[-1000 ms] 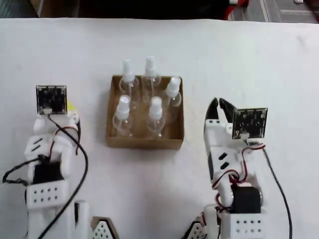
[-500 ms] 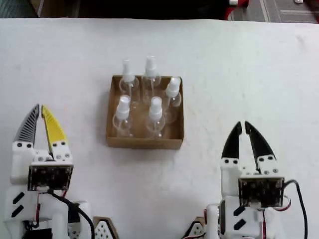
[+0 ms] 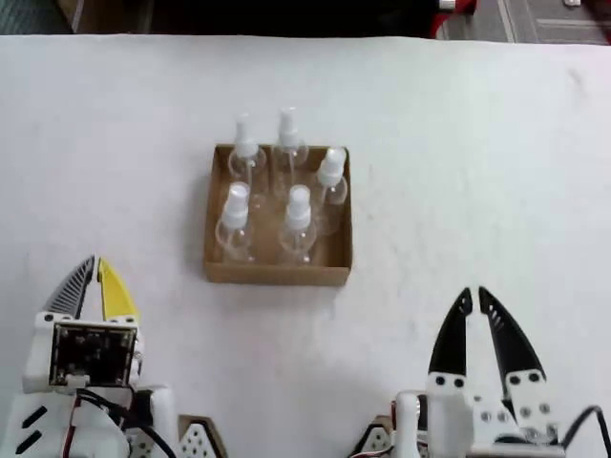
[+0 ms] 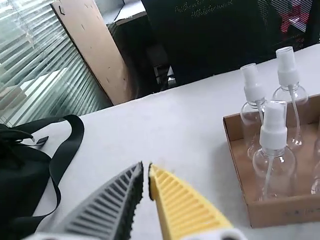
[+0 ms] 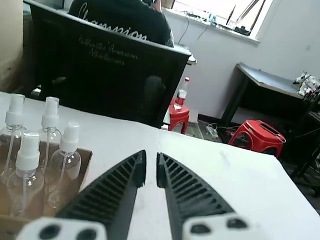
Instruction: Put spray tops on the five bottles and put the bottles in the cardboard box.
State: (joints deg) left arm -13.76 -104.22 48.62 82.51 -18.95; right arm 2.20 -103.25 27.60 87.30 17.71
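The cardboard box (image 3: pixel 277 273) sits near the middle of the white desk (image 3: pixel 477 134). All five bottles (image 3: pixel 299 229) stand upright inside it, three toward the far side and two toward the near side. Each clear bottle carries one of the white spray tops (image 3: pixel 236 196), and the tops rise above the box rim. The left pincer (image 3: pixel 95 263), with one grey finger and one yellow, sits low at the near left edge of the desk. It is well apart from the box and points toward the far side. Its fingers are drawn together to a thin slit at the tips and grip nothing. The right pincer (image 3: pixel 474 292), with both fingers black, sits at the near right edge, also well apart from the box and pointing the same way. Its fingers are likewise nearly touching at the tips and hold nothing. In the left wrist view a black strap (image 4: pixel 65 145) lies looped on the white surface, on the side of that pincer away from the box.
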